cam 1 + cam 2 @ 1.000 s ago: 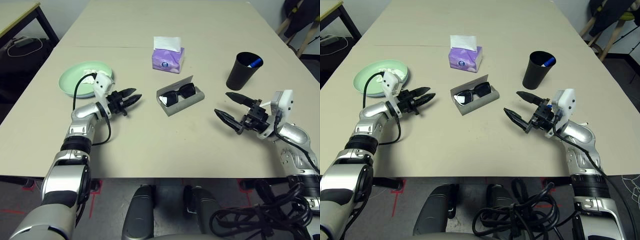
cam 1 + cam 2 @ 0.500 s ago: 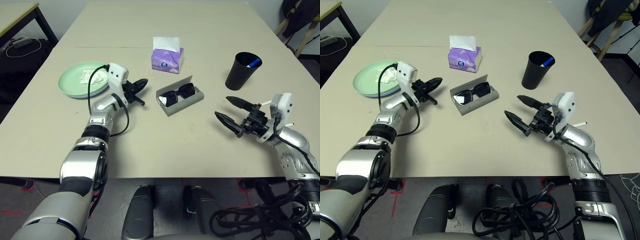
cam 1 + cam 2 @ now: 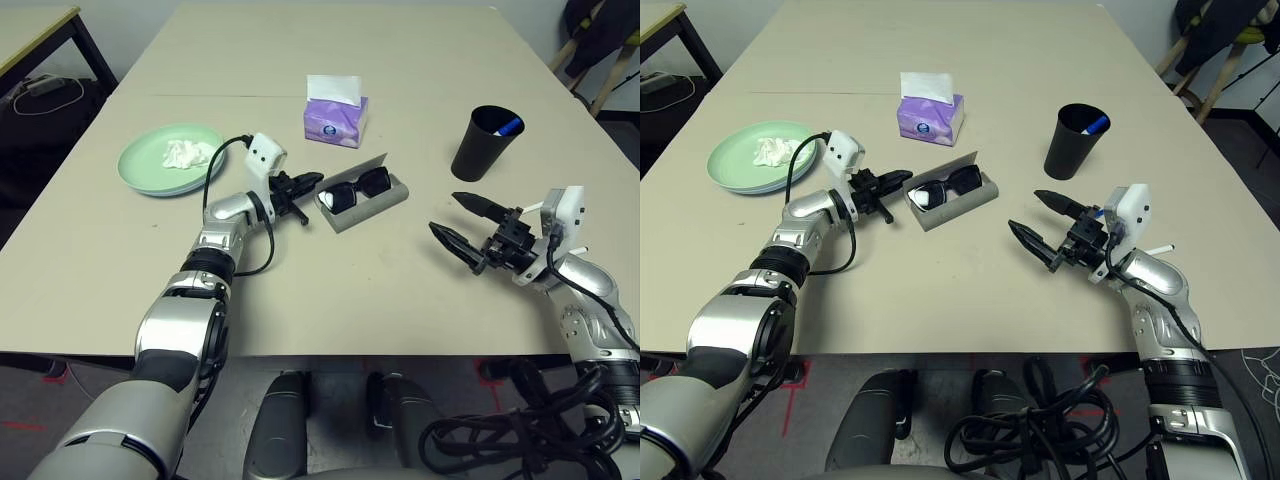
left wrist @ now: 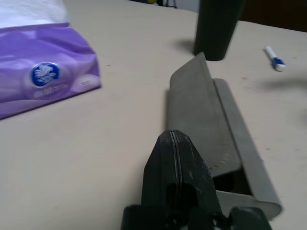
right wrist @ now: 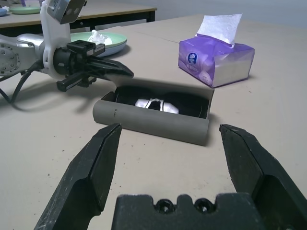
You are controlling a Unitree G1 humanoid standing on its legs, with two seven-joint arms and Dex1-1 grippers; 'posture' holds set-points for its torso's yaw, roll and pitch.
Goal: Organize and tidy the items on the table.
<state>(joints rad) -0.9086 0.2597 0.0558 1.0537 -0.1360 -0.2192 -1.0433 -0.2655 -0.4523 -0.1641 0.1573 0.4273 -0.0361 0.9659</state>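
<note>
Facing blue round logo (wording unreadable) on purple tissue pack

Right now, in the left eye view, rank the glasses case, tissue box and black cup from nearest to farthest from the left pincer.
1. Glasses case, right at the left pincer's tips.
2. Tissue box, farther up the table.
3. Black cup, far to the right.

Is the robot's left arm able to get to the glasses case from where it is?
Probably yes. The left gripper, fingers shut, is right by the near end of the grey glasses case, which lies open with the sunglasses inside. Nothing lies between them on the table.
</note>
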